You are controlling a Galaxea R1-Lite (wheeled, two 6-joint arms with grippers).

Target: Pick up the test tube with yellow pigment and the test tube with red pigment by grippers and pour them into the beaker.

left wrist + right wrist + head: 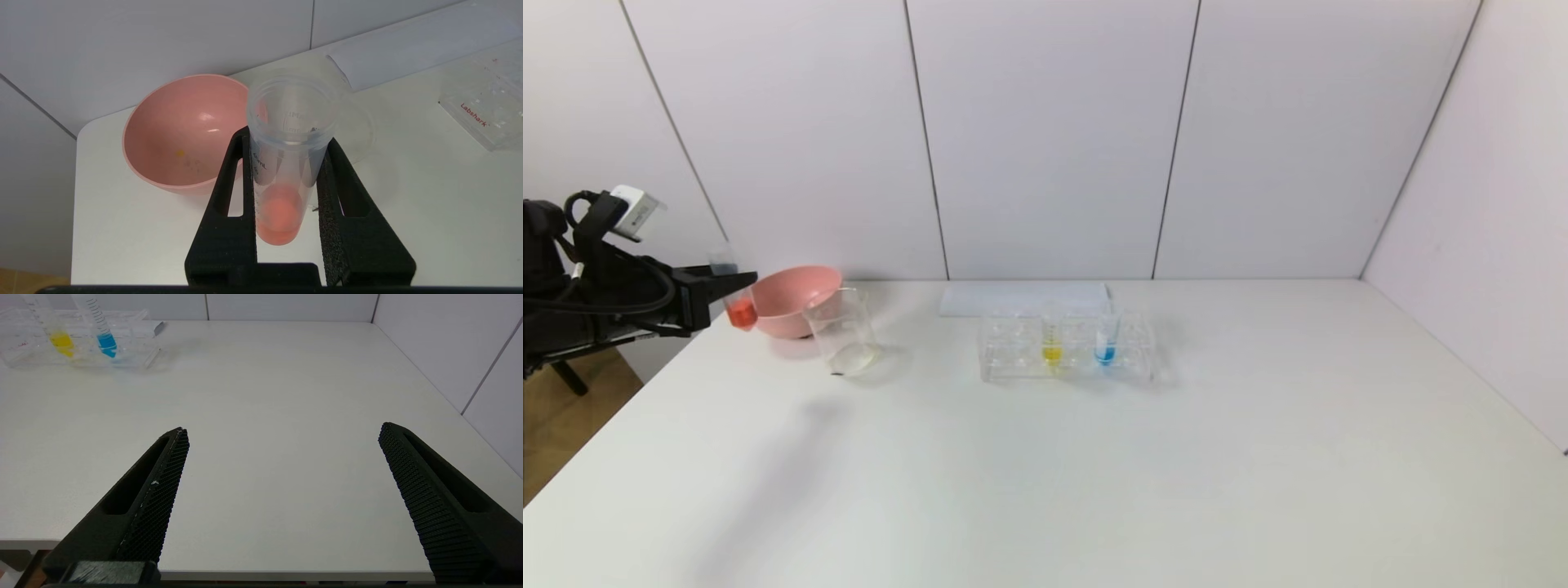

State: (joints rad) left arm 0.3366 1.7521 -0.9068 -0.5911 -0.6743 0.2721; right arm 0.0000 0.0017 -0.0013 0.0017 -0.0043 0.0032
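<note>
My left gripper (737, 290) hangs at the table's far left corner, shut on the test tube with red pigment (739, 309). In the left wrist view the tube (282, 196) stands upright between the black fingers (229, 228), with red-orange liquid at its tip. The clear beaker (843, 331) stands just right of the held tube, beside the pink bowl. The test tube with yellow pigment (1052, 347) sits in the clear rack (1013, 359) at the table's middle back. My right gripper (284, 428) stands open and empty over the table's near edge, out of the head view.
A pink bowl (792, 298) sits behind the beaker and close to the left gripper. A tube with blue liquid (1106, 347) stands in the rack next to the yellow one. A white sheet (1025, 298) lies against the back wall. Walls close the back and right.
</note>
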